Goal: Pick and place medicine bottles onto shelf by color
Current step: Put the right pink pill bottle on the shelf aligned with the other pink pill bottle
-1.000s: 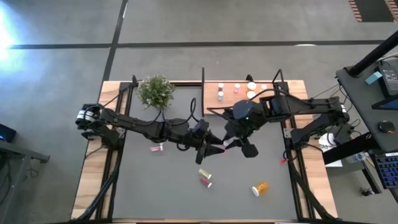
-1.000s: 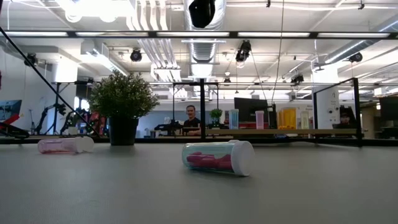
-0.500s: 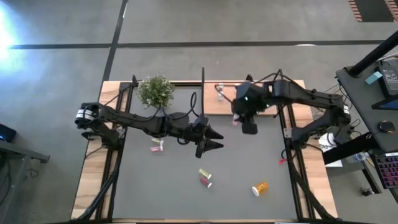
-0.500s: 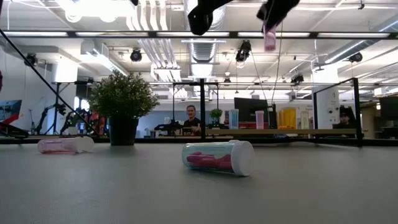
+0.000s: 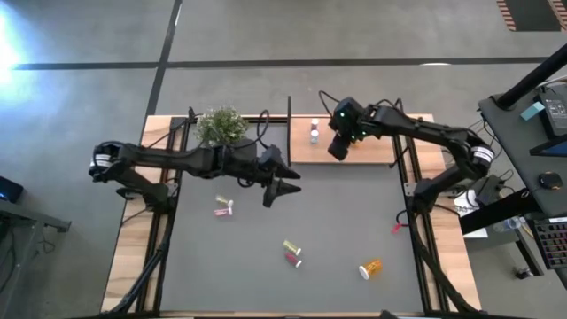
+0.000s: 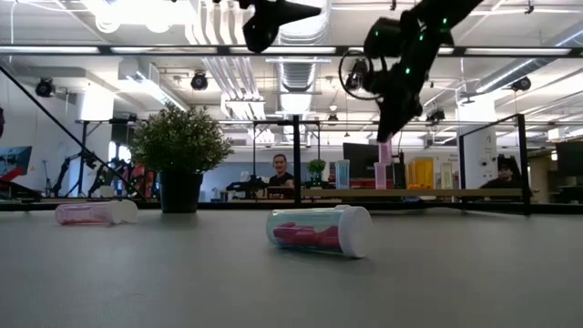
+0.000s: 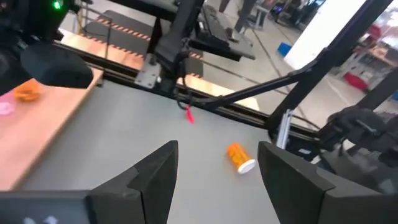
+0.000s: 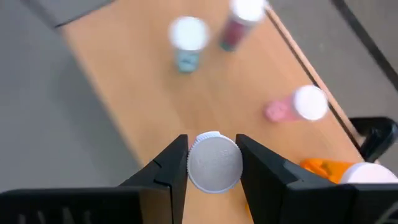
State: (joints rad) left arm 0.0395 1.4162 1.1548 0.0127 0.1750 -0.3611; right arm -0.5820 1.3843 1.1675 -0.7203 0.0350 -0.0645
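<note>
Right gripper: clenching a white-capped pink bottle by its cap, hanging upright over the shelf, likely for setting down beside the pink one already standing there.
Left gripper: hovering above mid-table, jaws parted, grasping nothing, drawing back toward its own side.
Remaining: lying on the table, pink bottle, yellow-green bottle, orange bottle.

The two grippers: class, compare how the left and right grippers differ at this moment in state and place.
The left gripper is open and holds nothing; the right gripper is shut on a white-capped bottle. The left gripper hangs above the dark tabletop; the right gripper hangs above the wooden shelf, where other bottles already stand. Both are dark two-finger grippers raised off the surface.
</note>
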